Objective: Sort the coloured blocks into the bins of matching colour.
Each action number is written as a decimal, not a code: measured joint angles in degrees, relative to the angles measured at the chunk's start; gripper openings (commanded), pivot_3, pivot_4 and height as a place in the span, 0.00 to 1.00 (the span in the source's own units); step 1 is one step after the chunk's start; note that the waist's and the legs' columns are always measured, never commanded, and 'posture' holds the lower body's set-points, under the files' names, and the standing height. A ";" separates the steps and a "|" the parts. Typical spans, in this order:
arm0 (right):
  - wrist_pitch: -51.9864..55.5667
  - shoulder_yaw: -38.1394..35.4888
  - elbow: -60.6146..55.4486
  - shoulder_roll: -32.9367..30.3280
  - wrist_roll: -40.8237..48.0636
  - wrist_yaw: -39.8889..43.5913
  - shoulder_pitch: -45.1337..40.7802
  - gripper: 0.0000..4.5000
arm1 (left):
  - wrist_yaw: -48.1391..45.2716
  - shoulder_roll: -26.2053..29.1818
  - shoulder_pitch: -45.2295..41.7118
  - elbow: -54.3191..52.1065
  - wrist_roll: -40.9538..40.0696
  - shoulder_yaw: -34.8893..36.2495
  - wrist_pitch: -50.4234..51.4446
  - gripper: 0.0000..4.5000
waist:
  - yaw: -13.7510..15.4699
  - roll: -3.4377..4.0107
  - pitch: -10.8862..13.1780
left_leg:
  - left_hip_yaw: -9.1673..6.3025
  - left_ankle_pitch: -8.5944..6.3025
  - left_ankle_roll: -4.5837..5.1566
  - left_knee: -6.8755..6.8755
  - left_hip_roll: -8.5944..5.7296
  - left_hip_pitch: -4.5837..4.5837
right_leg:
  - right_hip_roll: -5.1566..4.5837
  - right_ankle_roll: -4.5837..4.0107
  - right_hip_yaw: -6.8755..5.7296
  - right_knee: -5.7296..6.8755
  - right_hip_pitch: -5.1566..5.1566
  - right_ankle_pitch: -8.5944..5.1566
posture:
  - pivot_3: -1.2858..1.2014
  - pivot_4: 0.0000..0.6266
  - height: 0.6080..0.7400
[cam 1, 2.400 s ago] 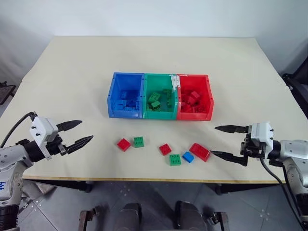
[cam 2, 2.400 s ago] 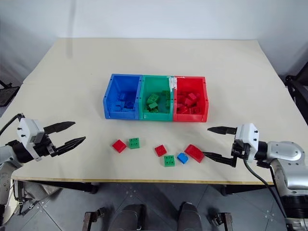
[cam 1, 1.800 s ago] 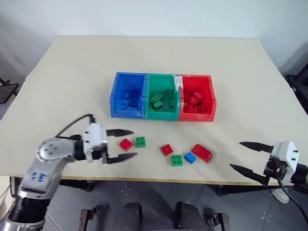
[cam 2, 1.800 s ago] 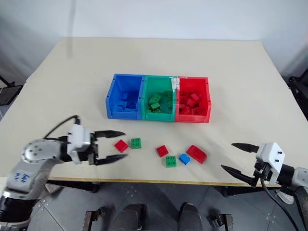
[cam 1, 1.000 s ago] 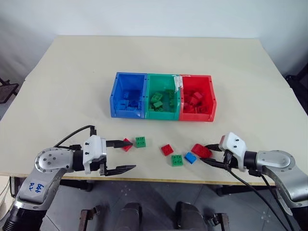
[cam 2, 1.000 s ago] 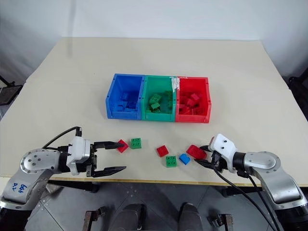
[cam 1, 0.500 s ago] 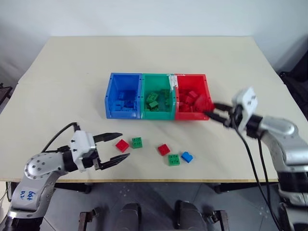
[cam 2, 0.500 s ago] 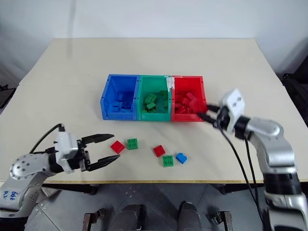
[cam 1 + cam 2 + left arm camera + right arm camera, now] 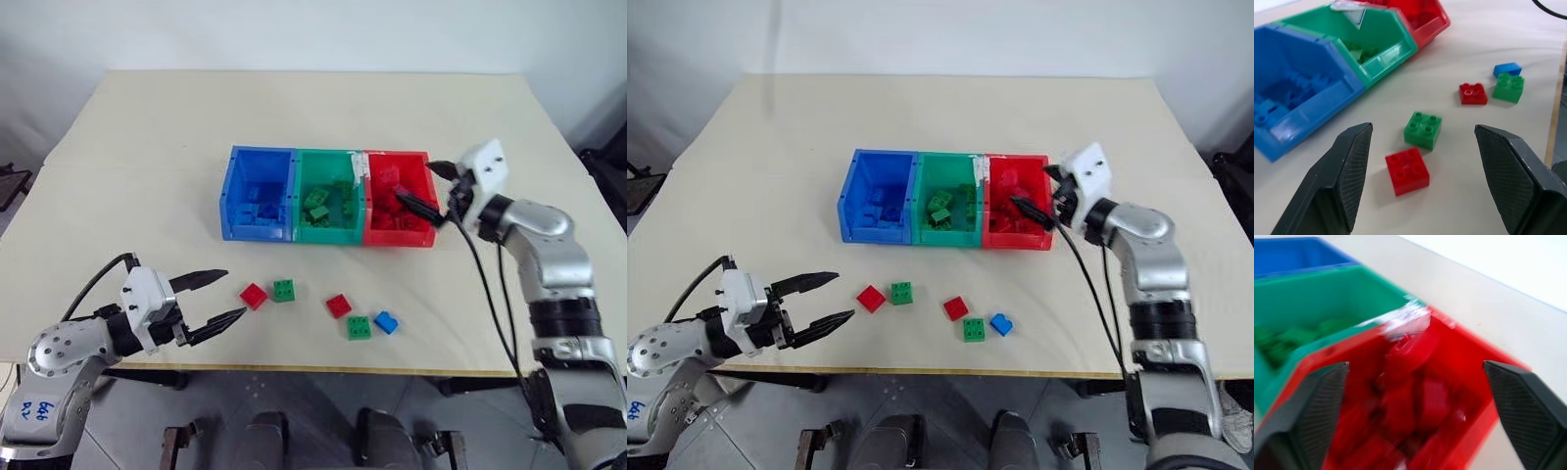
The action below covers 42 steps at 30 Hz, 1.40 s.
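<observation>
Three joined bins stand mid-table: blue (image 9: 257, 193), green (image 9: 328, 196) and red (image 9: 397, 199), each holding blocks of its own colour. Near the front edge lie several loose blocks: a red one (image 9: 253, 296), a green one (image 9: 284, 290), another red (image 9: 338, 305), another green (image 9: 359, 327) and a blue one (image 9: 386, 322). My left gripper (image 9: 235, 293) is open just left of the first red block (image 9: 1407, 171), not touching it. Over the red bin's right side, my right gripper (image 9: 423, 188) is open and empty, above a blurred red block (image 9: 1410, 352) inside the bin.
The beige table (image 9: 147, 166) has bare room to the left, right and behind the bins. Its front edge runs just below the loose blocks. Black cables hang from my right arm (image 9: 534, 235) beside the bins.
My right gripper carried the long red block from the table's front up to the red bin and opened. The block has left its fingers. The left gripper drew back slightly to the left.
</observation>
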 measured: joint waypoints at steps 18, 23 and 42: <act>-0.15 -1.83 -21.83 -15.20 6.91 22.50 31.65 1.00 | -4.03 -1.67 -8.82 4.00 4.90 -12.81 -4.38 0.79 | -0.06 0.08 0.04 | 0.68 -0.10 -0.11 0.12 0.54 0.33 | 0.38 -0.10 0.26 -0.11 0.15 0.20 | 0.52 0.24 1.00; 3.34 6.63 -24.73 -10.89 4.58 18.73 27.31 1.00 | -4.17 -0.23 -5.18 3.79 4.88 -9.94 -5.08 0.79 | 0.00 0.08 0.04 | 0.68 -0.12 -0.11 0.12 0.55 0.30 | 0.40 -0.11 0.29 -0.14 0.11 0.20 | 0.52 0.24 1.00; 2.82 13.82 -19.94 -6.15 -1.36 15.15 21.79 0.31 | -0.73 0.82 3.61 0.16 4.85 -3.90 -5.27 0.79 | 0.91 0.08 0.04 | 0.68 -0.16 -0.14 0.14 0.61 0.26 | 0.48 -0.16 0.30 -0.13 0.05 0.19 | 0.52 0.24 1.00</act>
